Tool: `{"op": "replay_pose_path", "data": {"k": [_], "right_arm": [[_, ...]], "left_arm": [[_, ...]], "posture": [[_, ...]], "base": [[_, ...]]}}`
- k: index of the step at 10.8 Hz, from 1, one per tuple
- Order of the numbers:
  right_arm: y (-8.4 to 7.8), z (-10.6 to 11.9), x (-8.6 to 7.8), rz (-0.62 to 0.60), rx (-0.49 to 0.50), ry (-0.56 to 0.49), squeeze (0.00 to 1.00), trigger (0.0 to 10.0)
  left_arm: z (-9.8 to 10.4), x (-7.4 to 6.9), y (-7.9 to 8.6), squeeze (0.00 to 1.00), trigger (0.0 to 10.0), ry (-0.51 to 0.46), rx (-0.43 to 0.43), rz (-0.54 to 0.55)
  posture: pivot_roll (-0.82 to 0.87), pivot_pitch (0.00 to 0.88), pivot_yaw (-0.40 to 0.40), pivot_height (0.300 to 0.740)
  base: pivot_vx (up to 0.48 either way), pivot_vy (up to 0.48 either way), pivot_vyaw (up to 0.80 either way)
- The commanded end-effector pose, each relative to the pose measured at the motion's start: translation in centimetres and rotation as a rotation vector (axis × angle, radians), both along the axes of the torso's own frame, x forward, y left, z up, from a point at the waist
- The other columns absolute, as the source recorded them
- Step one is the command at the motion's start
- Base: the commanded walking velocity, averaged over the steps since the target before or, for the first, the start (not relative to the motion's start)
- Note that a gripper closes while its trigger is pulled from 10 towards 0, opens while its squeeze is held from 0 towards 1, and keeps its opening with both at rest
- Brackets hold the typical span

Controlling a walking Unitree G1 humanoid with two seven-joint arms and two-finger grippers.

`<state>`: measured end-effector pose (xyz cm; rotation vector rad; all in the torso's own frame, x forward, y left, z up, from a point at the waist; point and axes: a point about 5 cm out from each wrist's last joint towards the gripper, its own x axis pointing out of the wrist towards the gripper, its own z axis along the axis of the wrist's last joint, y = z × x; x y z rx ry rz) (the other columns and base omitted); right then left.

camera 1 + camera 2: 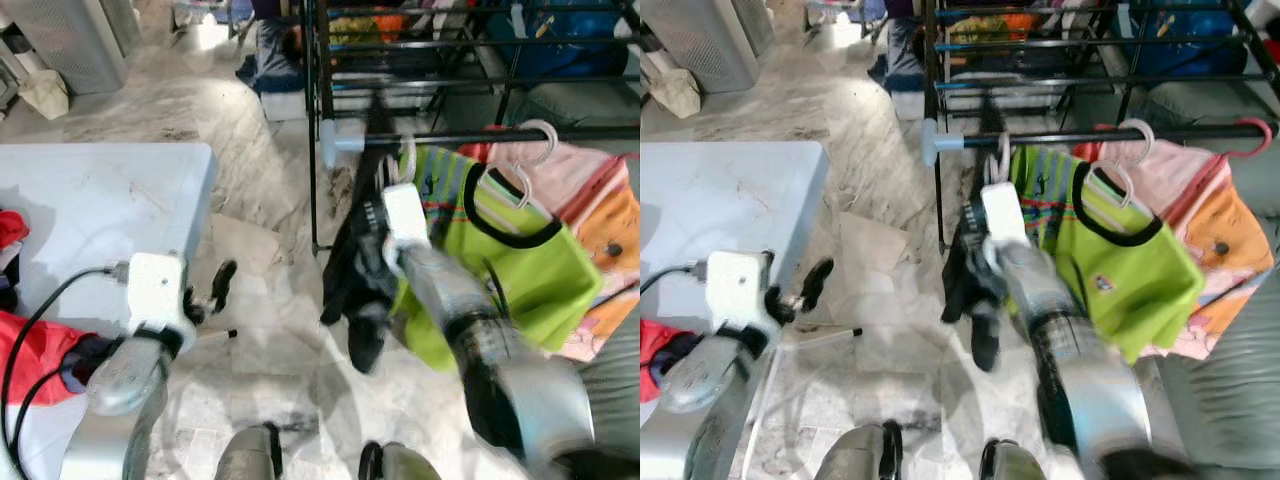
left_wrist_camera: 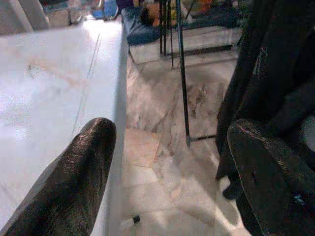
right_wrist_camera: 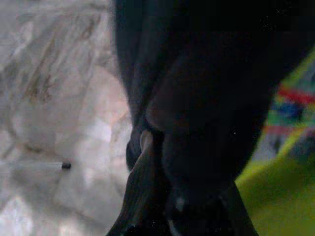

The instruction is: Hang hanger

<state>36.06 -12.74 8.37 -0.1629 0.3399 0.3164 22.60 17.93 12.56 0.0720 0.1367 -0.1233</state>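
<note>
A black garment [image 1: 355,270] hangs on a hanger whose white hook [image 1: 406,158] sits at the black rail [image 1: 470,134] of the clothes rack, near the rail's left end. My right gripper [image 1: 382,205] is raised to that hanger just under the rail, shut on it, with its fingers buried in the black cloth [image 3: 206,98]. Low beside the white table [image 1: 100,200], my left gripper [image 1: 215,290] is open and holds nothing; its two fingers [image 2: 83,167] stand wide apart in the left wrist view.
A lime green shirt [image 1: 520,280] and a pink and orange garment [image 1: 600,220] hang on the same rail to the right. Red cloth [image 1: 40,350] lies on the table's near corner. A white table leg with a black foot cap stands on the marble floor. A grey sofa [image 1: 1230,400] stands at right.
</note>
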Motion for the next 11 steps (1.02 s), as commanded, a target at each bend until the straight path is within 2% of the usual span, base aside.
{"op": "replay_pose_path", "data": {"k": [1, 2, 3, 4, 5, 7, 9, 11], "right_arm": [[-0.1, 0.6, -1.0, 0.052, -0.018, -0.086, 0.00, 10.0], [-0.8, -0.1, -2.6, 0.033, -0.008, -0.099, 0.00, 10.0], [-0.9, -0.8, -3.7, 0.031, -0.055, -0.121, 0.00, 10.0], [-0.7, -0.6, -4.4, 0.011, -0.079, -0.158, 0.00, 10.0], [-0.7, -0.2, -4.5, -0.003, -0.105, -0.177, 0.00, 10.0], [-0.8, 0.9, -3.7, -0.009, -0.074, -0.180, 0.00, 10.0], [-1.0, 2.1, -2.9, -0.034, -0.087, -0.219, 0.00, 10.0], [-1.0, 2.2, -2.6, -0.038, -0.090, -0.207, 0.00, 10.0]], "left_arm": [[-0.4, -0.3, 0.4, 0.00, 10.0, -0.003, -0.008, 0.009], [-0.4, -0.1, 0.1, 0.00, 10.0, -0.015, -0.018, 0.012], [-0.1, 0.4, -0.4, 0.00, 10.0, -0.041, -0.038, 0.009], [0.2, 1.2, -0.9, 0.00, 10.0, -0.066, -0.046, -0.006], [0.5, 1.6, -1.0, 0.00, 10.0, -0.090, -0.053, -0.033], [0.6, 2.2, -0.8, 0.00, 10.0, -0.109, -0.046, -0.025], [0.5, 2.2, -0.9, 0.00, 10.0, -0.110, -0.051, -0.023], [0.3, 2.0, -1.0, 0.00, 10.0, -0.105, -0.057, -0.026]], "posture": [[0.10, 0.088, -0.004, 0.740], [0.09, 0.079, -0.008, 0.740], [0.08, 0.068, -0.009, 0.740], [0.07, 0.051, -0.002, 0.740], [0.07, 0.043, 0.000, 0.740], [0.06, 0.044, -0.007, 0.740], [0.07, 0.044, -0.013, 0.740], [0.07, 0.049, -0.014, 0.740]], "base": [[0.000, 0.000, 0.00], [0.000, 0.000, 0.00], [0.000, 0.000, 0.00], [0.000, 0.000, 0.00], [0.000, 0.000, 0.00], [0.300, 0.000, 0.00], [0.332, 0.000, 0.00], [0.330, 0.000, 0.00]]}}
